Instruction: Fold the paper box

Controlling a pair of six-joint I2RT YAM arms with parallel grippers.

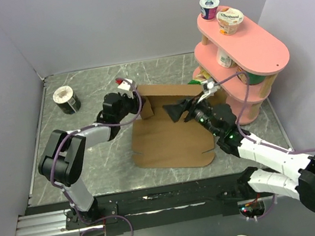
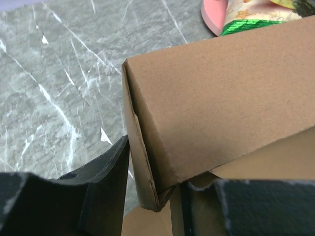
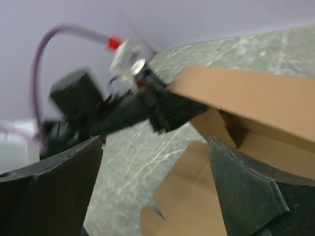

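Cardboard paper box (image 1: 167,140) half-raised; left gripper (image 2: 155,189) pinched upright wall's corner; right gripper (image 3: 156,147) gaped, empty. Best: brace corner, push flap squarely along crease.

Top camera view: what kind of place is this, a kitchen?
Probably a robot test bench: plain walls box in a marble-look table, a left arm and right arm are bolted at its edge, and a pink shelf holds yogurt cups.
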